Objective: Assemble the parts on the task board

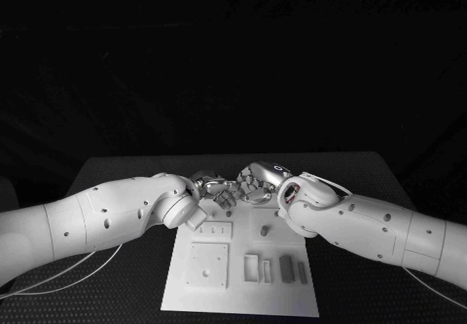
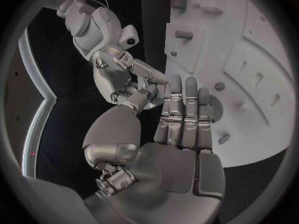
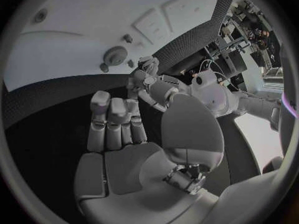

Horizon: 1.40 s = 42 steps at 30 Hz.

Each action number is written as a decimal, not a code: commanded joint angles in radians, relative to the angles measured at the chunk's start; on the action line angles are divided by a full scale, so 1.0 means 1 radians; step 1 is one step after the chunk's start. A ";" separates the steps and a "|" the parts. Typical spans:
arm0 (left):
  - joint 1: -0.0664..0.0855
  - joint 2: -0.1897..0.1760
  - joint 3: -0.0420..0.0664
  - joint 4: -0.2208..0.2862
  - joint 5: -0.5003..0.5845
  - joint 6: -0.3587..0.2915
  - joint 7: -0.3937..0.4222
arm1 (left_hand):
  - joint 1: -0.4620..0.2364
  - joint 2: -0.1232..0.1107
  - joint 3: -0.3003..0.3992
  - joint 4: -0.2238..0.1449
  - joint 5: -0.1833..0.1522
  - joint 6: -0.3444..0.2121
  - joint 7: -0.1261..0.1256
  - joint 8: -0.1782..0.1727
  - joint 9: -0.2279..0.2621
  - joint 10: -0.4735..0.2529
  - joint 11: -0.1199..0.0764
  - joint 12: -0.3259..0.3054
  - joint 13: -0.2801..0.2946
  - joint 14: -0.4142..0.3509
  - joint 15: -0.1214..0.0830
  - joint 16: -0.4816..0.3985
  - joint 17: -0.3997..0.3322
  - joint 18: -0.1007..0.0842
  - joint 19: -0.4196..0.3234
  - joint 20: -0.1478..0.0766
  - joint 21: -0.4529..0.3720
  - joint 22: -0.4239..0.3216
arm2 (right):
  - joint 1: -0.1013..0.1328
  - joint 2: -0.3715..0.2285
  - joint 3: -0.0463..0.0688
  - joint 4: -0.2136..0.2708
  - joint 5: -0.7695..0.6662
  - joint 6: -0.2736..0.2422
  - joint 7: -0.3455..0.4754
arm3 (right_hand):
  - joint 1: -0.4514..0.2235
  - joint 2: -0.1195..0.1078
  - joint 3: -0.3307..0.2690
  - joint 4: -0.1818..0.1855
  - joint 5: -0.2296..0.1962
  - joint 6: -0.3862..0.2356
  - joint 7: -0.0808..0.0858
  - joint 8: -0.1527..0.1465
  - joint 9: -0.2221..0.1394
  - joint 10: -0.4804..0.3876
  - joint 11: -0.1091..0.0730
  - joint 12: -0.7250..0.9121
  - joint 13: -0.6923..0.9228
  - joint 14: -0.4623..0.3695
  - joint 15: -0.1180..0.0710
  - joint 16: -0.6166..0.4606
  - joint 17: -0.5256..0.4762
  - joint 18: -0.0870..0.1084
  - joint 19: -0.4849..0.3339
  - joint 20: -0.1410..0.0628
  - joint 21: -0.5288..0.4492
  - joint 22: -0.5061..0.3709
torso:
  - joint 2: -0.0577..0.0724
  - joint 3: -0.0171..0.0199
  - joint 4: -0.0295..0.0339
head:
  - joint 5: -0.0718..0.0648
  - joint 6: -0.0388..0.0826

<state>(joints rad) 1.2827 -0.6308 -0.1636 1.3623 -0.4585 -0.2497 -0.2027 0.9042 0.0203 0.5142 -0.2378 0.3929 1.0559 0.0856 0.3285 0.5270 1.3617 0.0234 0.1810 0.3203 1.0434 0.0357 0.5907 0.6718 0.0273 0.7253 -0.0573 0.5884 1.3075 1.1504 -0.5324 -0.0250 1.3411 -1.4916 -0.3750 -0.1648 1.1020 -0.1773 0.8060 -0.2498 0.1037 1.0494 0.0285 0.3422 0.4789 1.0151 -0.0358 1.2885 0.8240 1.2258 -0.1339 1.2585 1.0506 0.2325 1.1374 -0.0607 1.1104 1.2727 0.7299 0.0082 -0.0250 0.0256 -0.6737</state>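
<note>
both hands meet fingertip to fingertip over the far edge of the white board (image 1: 243,297). the left hand (image 1: 220,192) and right hand (image 1: 259,182) hold a small part between them, fingers bent. grey parts (image 1: 286,266) lie near its front right corner.

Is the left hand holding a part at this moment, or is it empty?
Holding a part. The left hand has its fingers bent side by side over the task board, with a small part in its grip.
</note>
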 commanded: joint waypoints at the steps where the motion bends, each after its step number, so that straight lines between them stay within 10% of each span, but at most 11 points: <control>1: 0.000 0.003 0.001 -0.001 0.007 0.009 0.008 | 0.007 0.016 0.008 -0.004 -0.007 0.012 -0.003 0.006 0.004 0.010 -0.002 0.007 0.002 0.006 -0.002 0.006 0.002 -0.009 0.000 -0.006 0.003 0.011 | -0.001 -0.001 0.000 0.004 0.008 0.017 0.011 | -0.003 0.004 0.006 -0.003 0.010 0.048 0.043 0.026 0.091 0.009 -0.001 -0.006 0.001 0.003 -0.004 -0.007 -0.001 0.029 0.006 -0.001 0.004 -0.001 | 0.000 0.0000 0.0003 | 0.001 -0.001; 20: 0.000 -0.005 0.001 -0.003 0.028 0.001 0.005 | -0.012 0.057 0.002 -0.007 -0.007 0.035 -0.010 0.020 0.030 0.030 -0.011 0.024 0.015 0.016 -0.009 0.025 0.006 -0.023 -0.017 -0.011 0.006 0.016 | -0.001 -0.013 -0.001 -0.016 0.041 0.028 0.013 | -0.076 -0.059 -0.112 0.023 0.057 -0.069 0.086 -0.050 0.075 -0.062 0.041 -0.046 -0.007 -0.050 0.033 -0.036 -0.003 0.029 -0.042 0.014 -0.025 -0.011 | 0.000 -0.0003 0.0007 | 0.001 -0.002; 23: 0.000 -0.006 0.001 -0.005 0.028 0.026 0.008 | -0.012 0.058 0.003 -0.009 -0.008 0.034 -0.011 0.021 0.032 0.030 -0.012 0.025 0.016 0.016 -0.009 0.026 0.006 -0.024 -0.020 -0.012 0.006 0.016 | -0.001 -0.020 -0.001 -0.024 0.069 0.012 0.031 | -0.088 -0.072 -0.155 0.022 0.040 -0.178 0.123 -0.113 0.043 -0.088 0.075 -0.050 -0.008 -0.068 0.065 -0.041 -0.003 0.029 -0.059 0.021 -0.036 -0.014 | -0.001 -0.0003 -0.0004 | 0.003 -0.002; 31: 0.000 -0.012 0.001 -0.008 0.005 0.057 -0.006 | -0.011 0.060 0.004 -0.014 -0.008 0.033 -0.011 0.020 0.036 0.028 -0.012 0.025 0.017 0.015 -0.010 0.027 0.006 -0.027 -0.024 -0.012 0.006 0.017 | -0.001 -0.053 -0.001 -0.042 0.172 -0.050 0.103 | -0.133 -0.099 -0.235 0.054 0.062 -0.257 0.158 -0.151 0.020 -0.139 0.109 -0.057 -0.021 -0.107 0.099 -0.051 -0.006 0.029 -0.096 0.045 -0.058 -0.019 | -0.001 0.0006 -0.0001 | 0.004 -0.002; 42: 0.001 -0.053 0.001 -0.004 -0.193 0.098 -0.035 | -0.005 0.053 0.006 -0.031 -0.006 0.036 -0.012 0.022 0.048 0.033 -0.014 0.031 0.022 0.019 -0.013 0.035 0.006 -0.027 -0.022 -0.016 0.015 0.019 | 0.033 -0.119 0.005 -0.098 0.441 -0.016 0.236 | -0.190 -0.057 -0.316 0.086 0.145 -0.254 0.158 -0.137 0.023 -0.179 0.111 -0.061 -0.047 -0.152 0.102 -0.069 -0.021 0.028 -0.146 0.058 -0.086 -0.023 | 0.000 0.0028 -0.0024 | 0.003 -0.012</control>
<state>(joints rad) 1.2828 -0.6826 -0.1633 1.3509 -0.5551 -0.1824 -0.2134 0.8918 0.0720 0.5220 -0.2625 0.3822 1.0684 0.0874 0.3478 0.5720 1.3902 0.0124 0.2063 0.3413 1.0552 0.0240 0.6195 0.6764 0.0074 0.7055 -0.0695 0.6002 1.3080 1.1790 -0.6497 -0.0216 1.2477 -1.1478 -0.4054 0.0046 0.9159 -0.2365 0.4939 -0.1639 0.2451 0.8065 0.1691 0.2022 0.5009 0.8424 0.0742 1.2309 0.7790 1.0787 -0.0331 1.1938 1.0322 0.2191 0.9995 -0.0046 1.0293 1.2508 0.7292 0.0096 -0.0258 0.0342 -0.6815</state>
